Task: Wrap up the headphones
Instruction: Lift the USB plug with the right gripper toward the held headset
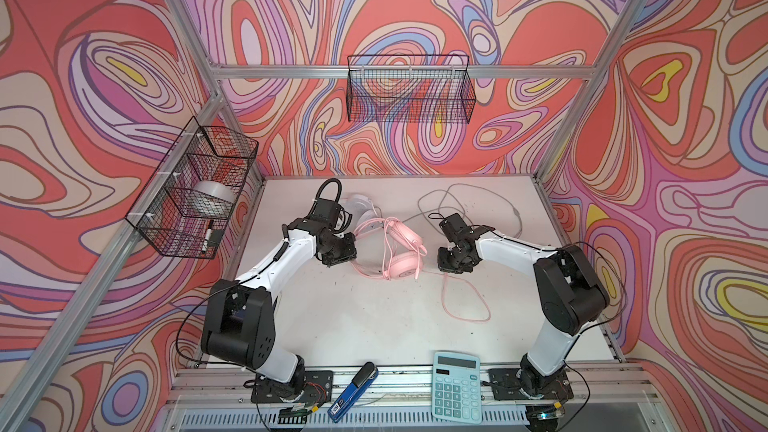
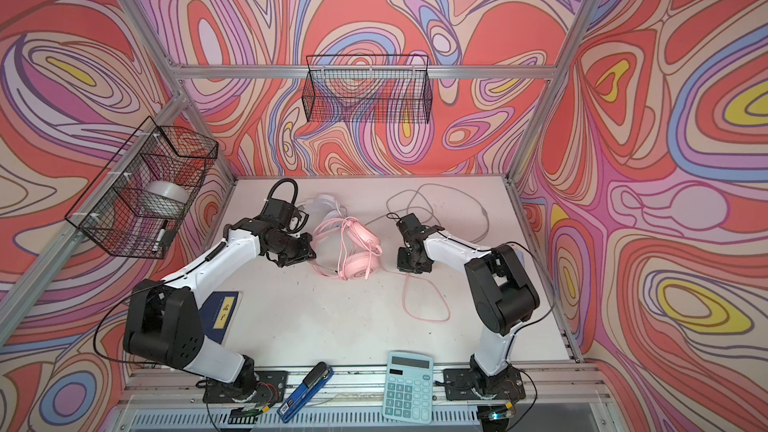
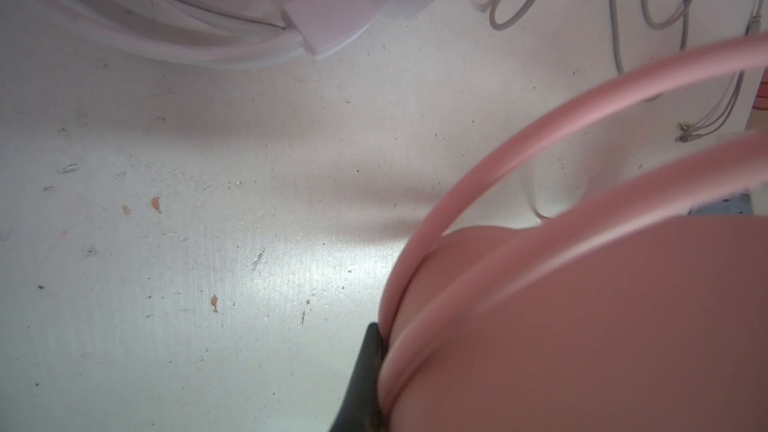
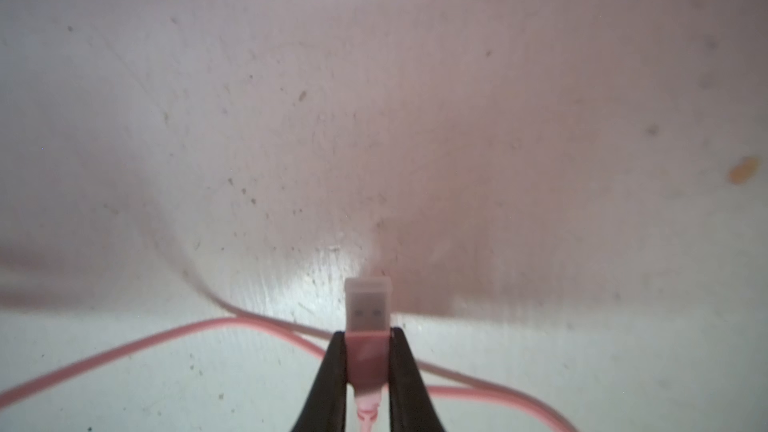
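The pink headphones (image 1: 402, 270) (image 2: 361, 268) lie mid-table, with the cord wound over the headband and earcups. My left gripper (image 1: 352, 252) (image 2: 309, 253) is shut on the pink headphones (image 3: 582, 326) at their left side; one black finger (image 3: 365, 367) presses on the band and the other is hidden. My right gripper (image 1: 451, 268) (image 4: 368, 351) is low over the table to their right, shut on the cord's pink USB plug (image 4: 368, 317). Loose pink cord (image 1: 465, 301) loops toward the front. The white headphones (image 1: 360, 204) (image 3: 332, 22) lie behind the left arm, and their grey cord (image 1: 440, 197) trails right.
A teal calculator (image 1: 457, 388) and a blue stapler (image 1: 353, 390) sit on the front rail. A blue book (image 2: 220, 313) lies under the left arm. A wire basket (image 1: 195, 189) on the left wall holds a white bowl. Another wire basket (image 1: 409, 89) hangs on the back wall.
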`<state>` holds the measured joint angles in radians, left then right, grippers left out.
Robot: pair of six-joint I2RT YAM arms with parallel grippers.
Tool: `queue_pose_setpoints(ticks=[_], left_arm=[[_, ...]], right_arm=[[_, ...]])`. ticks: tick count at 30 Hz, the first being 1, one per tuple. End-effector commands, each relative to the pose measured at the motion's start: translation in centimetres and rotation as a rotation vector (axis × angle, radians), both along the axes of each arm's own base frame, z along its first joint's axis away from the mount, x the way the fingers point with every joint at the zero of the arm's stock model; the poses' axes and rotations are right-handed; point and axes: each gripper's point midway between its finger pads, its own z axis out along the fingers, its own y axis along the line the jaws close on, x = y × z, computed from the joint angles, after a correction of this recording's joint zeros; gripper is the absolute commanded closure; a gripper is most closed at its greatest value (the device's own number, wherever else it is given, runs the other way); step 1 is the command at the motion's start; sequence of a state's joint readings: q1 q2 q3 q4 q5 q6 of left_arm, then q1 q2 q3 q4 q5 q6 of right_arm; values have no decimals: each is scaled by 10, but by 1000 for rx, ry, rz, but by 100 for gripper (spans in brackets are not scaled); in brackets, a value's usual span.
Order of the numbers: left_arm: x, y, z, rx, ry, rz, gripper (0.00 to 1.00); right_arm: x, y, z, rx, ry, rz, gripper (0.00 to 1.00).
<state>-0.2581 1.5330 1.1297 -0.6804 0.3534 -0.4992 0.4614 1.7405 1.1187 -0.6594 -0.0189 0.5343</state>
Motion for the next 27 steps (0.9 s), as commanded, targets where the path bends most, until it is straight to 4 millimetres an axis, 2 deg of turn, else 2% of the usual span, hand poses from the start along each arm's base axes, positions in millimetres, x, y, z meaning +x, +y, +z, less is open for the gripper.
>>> queue_pose_setpoints(ticks=[1,3,5,9,12,15,19,23,27], left_arm=[[8,-3,17,-45,-39,9,100],[8,1,18,-43,-40,23,100],[9,5,21,-50,-43,42,100],[12,9,22,-51,-51,67,100],[14,9,20,-53,-39,84,100],[17,8,17,-58,-32,99,100],[24,8,20,-67,-29,129,100],[30,13,23,-48,-19,184,100],[35,17,28,-29,-19,234,100]], right_arm=[[-3,-31,16,-149,-49,-16,100],[-7,-54,21,-246,-46,-40,100],[-9,-64,25,-283,-46,-28,100],[-10,-54,38,-243,-92,113,100],[-10,-31,60,-126,-180,246,100],[-10,-9,93,-2,-325,333,100],[-21,17,132,148,-475,473,100],[-41,42,156,261,-528,615,100],[-67,79,180,360,-576,804,100]])
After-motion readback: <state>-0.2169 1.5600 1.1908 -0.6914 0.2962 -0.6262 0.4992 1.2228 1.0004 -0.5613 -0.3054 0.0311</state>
